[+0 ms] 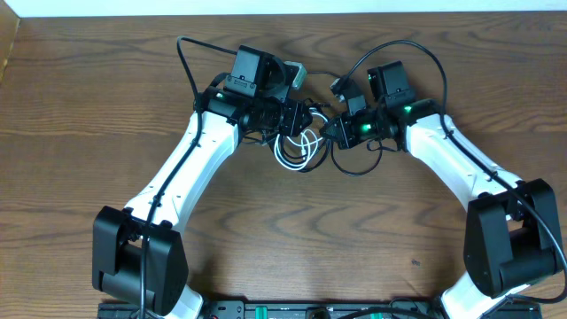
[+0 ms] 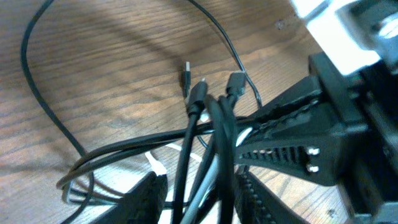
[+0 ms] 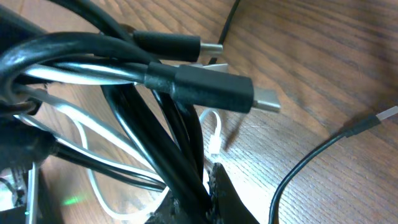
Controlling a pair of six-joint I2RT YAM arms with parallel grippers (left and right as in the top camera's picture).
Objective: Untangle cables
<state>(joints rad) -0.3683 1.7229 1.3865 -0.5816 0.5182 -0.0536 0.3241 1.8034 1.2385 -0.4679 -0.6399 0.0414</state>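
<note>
The cables (image 1: 303, 142) are hanging in 1 knot above the far middle of the worktop (image 1: 283, 239), between the 2 arms. The white cable (image 1: 290, 159) is looping out on the near side and the black cables (image 2: 214, 146) are bunching over it. The right jaws are gripping the black bunch: in the left wrist view their 2 fingers (image 2: 280, 152) are converging on it with hardly any gap. The left jaws are straddling the same bunch from below in their own view, but I cannot tell whether they are pinching it or only standing around it. Several plugs (image 3: 214, 90) are sticking out free past the bunch, clear of the wood. These cords are probably going to handle as light and limp. They will be sagging wherever they are not held, and a smooth sheath may be sliding through a loose pinch. Pulling on 1 strand is likely to be dragging its neighbours and tightening the knot. The plugs, being thicker than the cord, may be catching in any loop they pass through. The better hold is likely the stiff moulded collar just behind a plug, not the metal tip and not mid-cord. 1 arm could be pinning the bunch while the other is feeding that end back out.
</note>
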